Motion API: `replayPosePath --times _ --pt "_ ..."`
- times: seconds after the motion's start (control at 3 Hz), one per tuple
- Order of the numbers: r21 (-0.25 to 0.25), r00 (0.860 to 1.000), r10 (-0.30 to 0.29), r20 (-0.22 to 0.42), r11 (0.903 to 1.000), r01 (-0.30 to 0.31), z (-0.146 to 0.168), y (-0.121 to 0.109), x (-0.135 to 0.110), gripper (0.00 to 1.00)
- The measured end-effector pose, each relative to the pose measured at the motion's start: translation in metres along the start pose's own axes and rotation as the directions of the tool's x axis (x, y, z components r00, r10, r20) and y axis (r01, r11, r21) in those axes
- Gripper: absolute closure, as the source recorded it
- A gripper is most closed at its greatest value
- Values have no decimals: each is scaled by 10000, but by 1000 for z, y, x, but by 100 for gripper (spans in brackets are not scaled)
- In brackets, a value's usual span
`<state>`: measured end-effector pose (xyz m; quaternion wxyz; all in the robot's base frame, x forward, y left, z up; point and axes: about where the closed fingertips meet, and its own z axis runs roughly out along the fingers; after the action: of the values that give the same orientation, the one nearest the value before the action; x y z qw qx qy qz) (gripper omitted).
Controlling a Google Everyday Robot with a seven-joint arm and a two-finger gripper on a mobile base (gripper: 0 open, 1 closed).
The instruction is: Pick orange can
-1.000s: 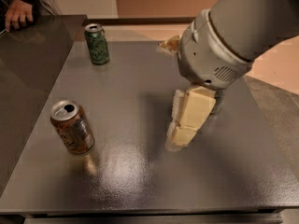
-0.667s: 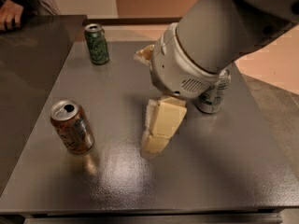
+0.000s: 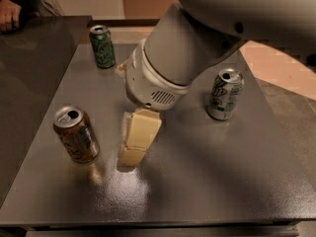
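The orange can (image 3: 76, 134) stands upright on the dark grey table (image 3: 197, 181), near its left front. It has an orange-brown body, a pale label patch and a silver opened top. My gripper (image 3: 132, 157) hangs from the big white-grey arm (image 3: 168, 68) and points down at the table. It is just to the right of the orange can, a small gap apart and not touching it. Nothing shows in the gripper.
A green can (image 3: 102, 46) stands at the table's back left. A silver-and-green can (image 3: 225, 94) stands to the right of the arm. A second dark table (image 3: 29, 73) adjoins on the left, with a person's hand (image 3: 10, 14) on its far edge.
The arm and gripper have moved left, toward the orange can. The silver-and-green can, hidden behind the arm before, now shows on the right. The cans have not moved.
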<state>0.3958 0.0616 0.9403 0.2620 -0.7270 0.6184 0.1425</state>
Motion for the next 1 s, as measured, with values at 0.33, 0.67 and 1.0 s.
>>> replayPosePath --times 0.33,0.67,1.0 --pt "-409 9997 228 48 9989 -226 21 -5 -5 0" --pt "-778 9992 310 264 9966 -289 38 -7 -15 0" --pt "-1056 9977 403 536 9938 -344 50 -11 -25 0"
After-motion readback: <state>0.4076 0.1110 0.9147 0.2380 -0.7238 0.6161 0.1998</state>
